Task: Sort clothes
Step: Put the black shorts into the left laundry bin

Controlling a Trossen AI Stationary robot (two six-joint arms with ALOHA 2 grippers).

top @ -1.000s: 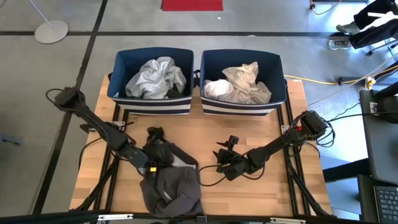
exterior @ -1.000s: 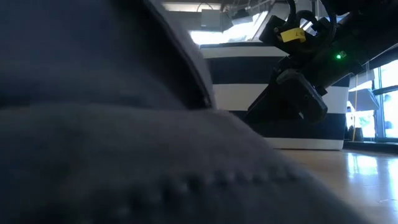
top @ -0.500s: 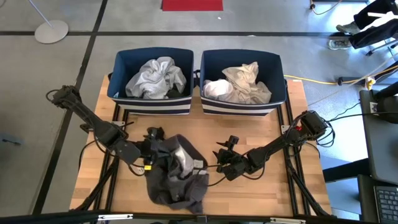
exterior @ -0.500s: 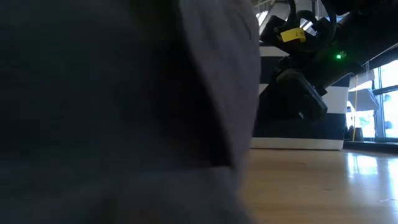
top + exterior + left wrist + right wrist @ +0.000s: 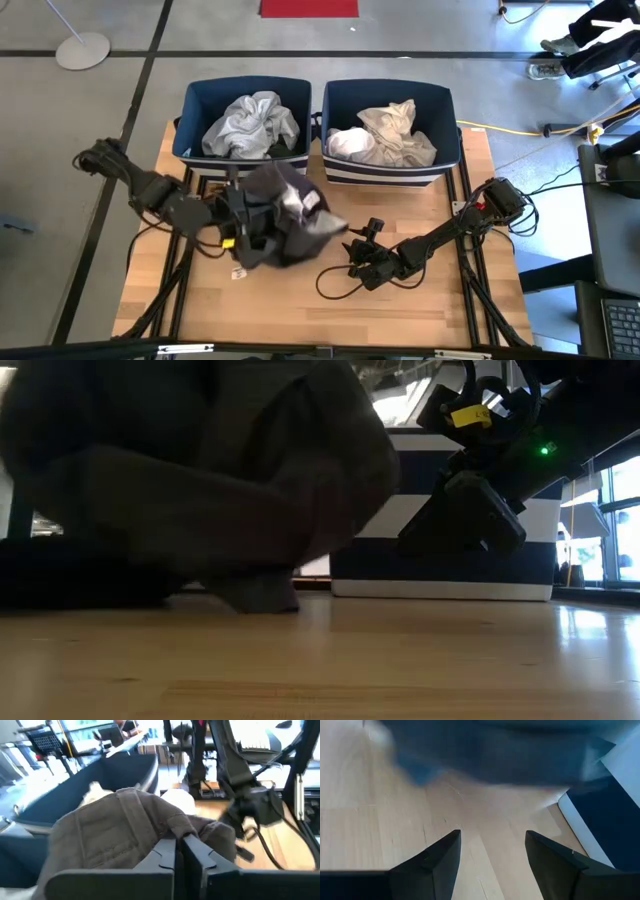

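A dark grey garment (image 5: 285, 225) hangs bunched from my left gripper (image 5: 243, 218), just in front of the left navy bin (image 5: 190, 160). In the left wrist view the gripper (image 5: 179, 854) is shut on this garment (image 5: 120, 827). In the low view the garment (image 5: 230, 480) fills the left half. My right gripper (image 5: 358, 258) rests low over the table right of the garment, open and empty. In its wrist view (image 5: 492, 855) the garment (image 5: 495, 747) is a blur beyond the fingers. My left gripper pinches a bunched fold of the dark grey garment (image 5: 172, 827) between its two shut fingers, several layers by the look of it. The fingers come roughly level from the table's left. The garment hangs slack below them, and its lowest tip (image 5: 258, 598) is at the tabletop.
The left bin holds light grey clothes (image 5: 250, 122). The right navy bin (image 5: 445, 150) holds white and cream clothes (image 5: 385, 135). Both stand along the table's far edge. A black cable (image 5: 335, 280) loops on the wood near my right gripper.
My left gripper has gone up and toward the far edge, to the front of the left bin, still shut. The dark grey garment, which lay spread at the near edge, has been drawn up off the table and now hangs bunched.
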